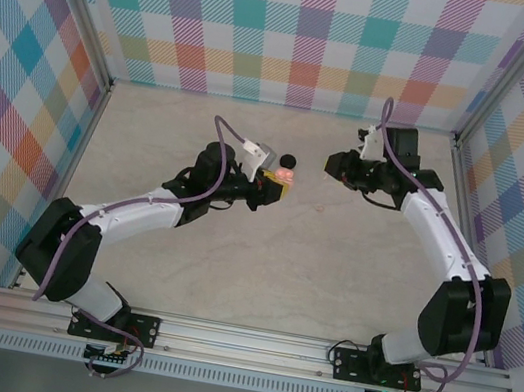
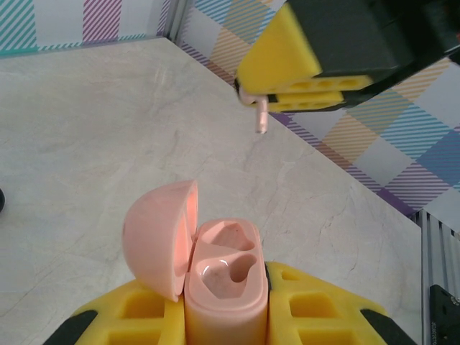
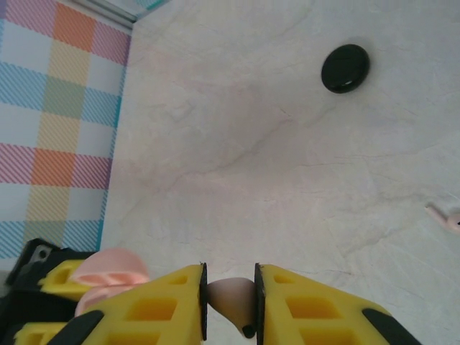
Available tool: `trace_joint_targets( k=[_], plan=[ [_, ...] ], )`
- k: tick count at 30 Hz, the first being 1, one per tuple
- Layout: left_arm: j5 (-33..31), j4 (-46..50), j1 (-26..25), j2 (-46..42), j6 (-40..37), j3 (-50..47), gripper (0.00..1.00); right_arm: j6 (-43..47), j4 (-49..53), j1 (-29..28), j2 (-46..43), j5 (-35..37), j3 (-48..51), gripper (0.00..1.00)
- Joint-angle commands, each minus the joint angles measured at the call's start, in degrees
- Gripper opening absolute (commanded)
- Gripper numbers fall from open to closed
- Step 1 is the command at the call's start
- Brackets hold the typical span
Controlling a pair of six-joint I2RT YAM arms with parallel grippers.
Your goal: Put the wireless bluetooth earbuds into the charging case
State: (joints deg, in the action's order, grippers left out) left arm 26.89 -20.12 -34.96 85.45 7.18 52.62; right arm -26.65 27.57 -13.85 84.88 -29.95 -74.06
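The right gripper point(image 3: 230, 274) pinches a pink earbud point(image 3: 231, 296) between its yellow fingers point(image 3: 172, 302), the jaws narrowed to the width of that small piece. From the left wrist camera, the same earbud's stem point(image 2: 262, 118) hangs below the fingertips. The left gripper point(image 2: 226, 313) clamps tightly on the base of the pink charging case point(image 2: 223, 280) and holds it upright. The lid point(image 2: 162, 233) is swung open to one side and two moulded wells face up (whether either is filled I cannot tell).

The held earbud and the open case are apart. In the top view, bare marbled table point(image 1: 330, 269) shows beneath the gap between the two grippers.

A round black case point(image 3: 345, 68) lies shut on the table, just beyond the left gripper in the top view. A second pink earbud point(image 3: 444, 215) lies loose on the table at the edge of the right wrist view. Plaid walls point(image 1: 272, 25) enclose the workspace.
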Motion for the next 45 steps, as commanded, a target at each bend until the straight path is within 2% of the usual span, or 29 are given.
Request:
trace_joint_targets(
  k=[1,11,24,34,45],
  plan=[
    [0.2,-3.7,0.2,0.3,-2.3,-0.6,0.1,-0.5,-3.0,-0.9,-3.8,-2.7,0.3,0.26],
    [1.1,-7.7,0.2,0.6,-4.5,-1.2,0.1,-2.5,-5.0,-3.6,-8.6,-2.7,0.0,0.26],
    [3.3,-16.1,0.1,0.2,-10.0,-3.5,0.12,-4.7,-10.8,-9.0,-12.7,0.8,1.9,0.26],
    [6.4,-14.4,-0.4,-1.1,-13.4,-1.2,0.13,-2.1,-13.7,-13.0,-13.1,3.5,3.0,0.27],
    [8.8,-11.5,-0.6,-3.0,-15.6,0.7,0.12,2.3,-13.9,-14.5,-13.0,3.2,3.7,0.27]
  ],
)
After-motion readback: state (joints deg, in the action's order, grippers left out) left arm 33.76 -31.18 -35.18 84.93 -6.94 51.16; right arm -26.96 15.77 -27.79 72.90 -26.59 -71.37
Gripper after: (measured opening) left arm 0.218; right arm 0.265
